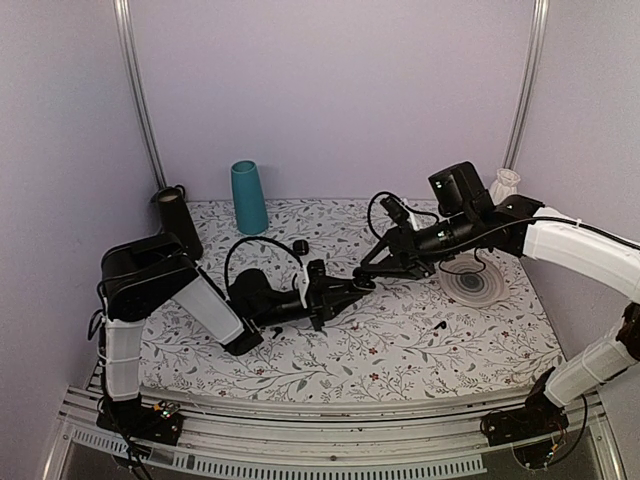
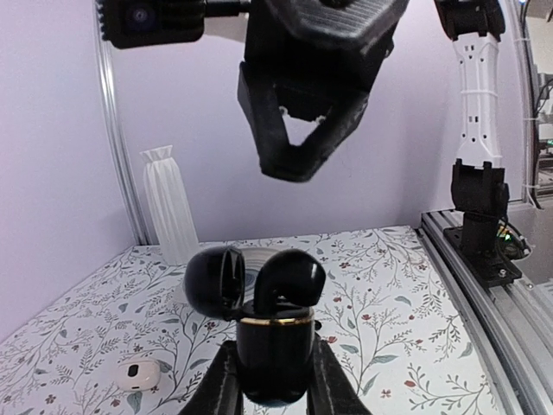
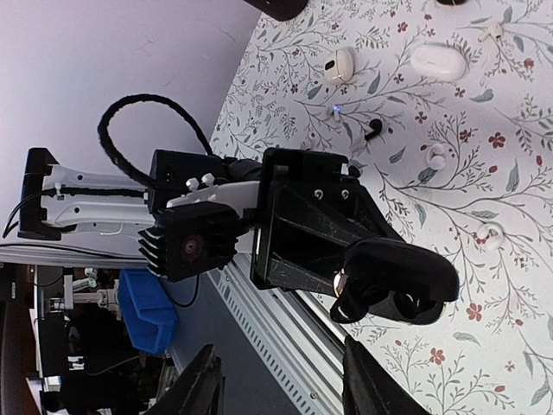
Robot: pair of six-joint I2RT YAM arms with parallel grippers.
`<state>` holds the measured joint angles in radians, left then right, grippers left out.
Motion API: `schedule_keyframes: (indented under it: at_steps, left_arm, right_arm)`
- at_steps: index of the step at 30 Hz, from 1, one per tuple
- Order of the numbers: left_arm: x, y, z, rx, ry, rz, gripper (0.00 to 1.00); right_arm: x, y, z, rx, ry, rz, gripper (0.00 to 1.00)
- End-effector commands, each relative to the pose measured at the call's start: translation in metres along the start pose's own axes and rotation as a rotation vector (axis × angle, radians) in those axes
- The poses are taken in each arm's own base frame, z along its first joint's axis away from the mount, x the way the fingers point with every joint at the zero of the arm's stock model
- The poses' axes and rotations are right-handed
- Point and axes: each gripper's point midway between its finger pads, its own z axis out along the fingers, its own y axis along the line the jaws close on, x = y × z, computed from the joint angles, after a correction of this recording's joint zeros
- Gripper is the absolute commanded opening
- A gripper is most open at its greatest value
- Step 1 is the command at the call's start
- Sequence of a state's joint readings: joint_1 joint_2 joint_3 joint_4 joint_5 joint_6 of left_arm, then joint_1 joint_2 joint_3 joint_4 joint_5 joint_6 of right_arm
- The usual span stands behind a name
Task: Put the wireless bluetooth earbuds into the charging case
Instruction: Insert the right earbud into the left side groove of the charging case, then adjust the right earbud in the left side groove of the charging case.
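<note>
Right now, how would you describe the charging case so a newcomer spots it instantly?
Follow the left arm out to the middle of the floral table. Clamped in its hand is the charging case: glossy black, gold-rimmed, lid swung open. The white cases lie loose on the cloth; this one alone is held.

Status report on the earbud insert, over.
Left gripper shut on open charging case. Right gripper close over it, jaws unclear. Two black earbuds loose on table. Nothing blocking.
</note>
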<state>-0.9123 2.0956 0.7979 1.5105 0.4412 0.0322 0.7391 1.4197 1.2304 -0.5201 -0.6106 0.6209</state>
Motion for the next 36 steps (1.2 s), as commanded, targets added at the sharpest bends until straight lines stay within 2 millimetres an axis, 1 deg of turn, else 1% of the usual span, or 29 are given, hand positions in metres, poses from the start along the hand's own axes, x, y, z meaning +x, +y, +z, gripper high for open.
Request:
schedule_keyframes:
  at_steps: [1, 5, 8, 10, 12, 17, 22, 23, 25, 36]
  left_arm:
    - [-0.017, -0.001, -0.002, 0.041, -0.060, 0.003, 0.00]
    - [-0.022, 0.000, -0.002, 0.046, -0.057, -0.005, 0.00]
    - [-0.026, 0.003, -0.002, 0.040, -0.054, -0.013, 0.00]
    - [-0.028, 0.005, -0.001, 0.033, -0.049, -0.017, 0.00]
    - [-0.028, 0.005, 0.000, 0.034, -0.042, -0.020, 0.00]
    - [-0.031, 0.006, -0.001, 0.032, -0.047, -0.031, 0.00]
    - [-0.031, 0.006, 0.000, 0.031, -0.034, -0.027, 0.00]
    - [-0.030, 0.006, 0.000, 0.031, -0.030, -0.028, 0.00]
    - [-0.031, 0.007, 0.001, 0.032, -0.027, -0.026, 0.00]
    - [-0.032, 0.006, 0.000, 0.033, -0.023, -0.025, 0.00]
  right_arm:
    - [-0.009, -0.006, -0.011, 0.055, -0.089, -0.066, 0.42]
    - [-0.006, -0.003, -0.009, 0.078, -0.105, -0.117, 0.34]
    - [0.002, -0.001, 0.001, 0.090, -0.074, -0.144, 0.30]
    - [0.006, -0.004, 0.006, 0.110, -0.063, -0.138, 0.28]
    - [0.004, -0.006, 0.006, 0.132, -0.078, -0.126, 0.25]
    - [0.002, -0.015, 0.006, 0.175, -0.096, -0.089, 0.25]
    - [0.002, -0.013, 0.012, 0.174, -0.098, -0.079, 0.25]
    - [-0.003, -0.006, 0.010, 0.167, -0.112, -0.088, 0.25]
    - [-0.007, -0.003, 0.010, 0.170, -0.117, -0.089, 0.25]
    - [-0.006, -0.010, 0.019, 0.206, -0.096, -0.073, 0.24]
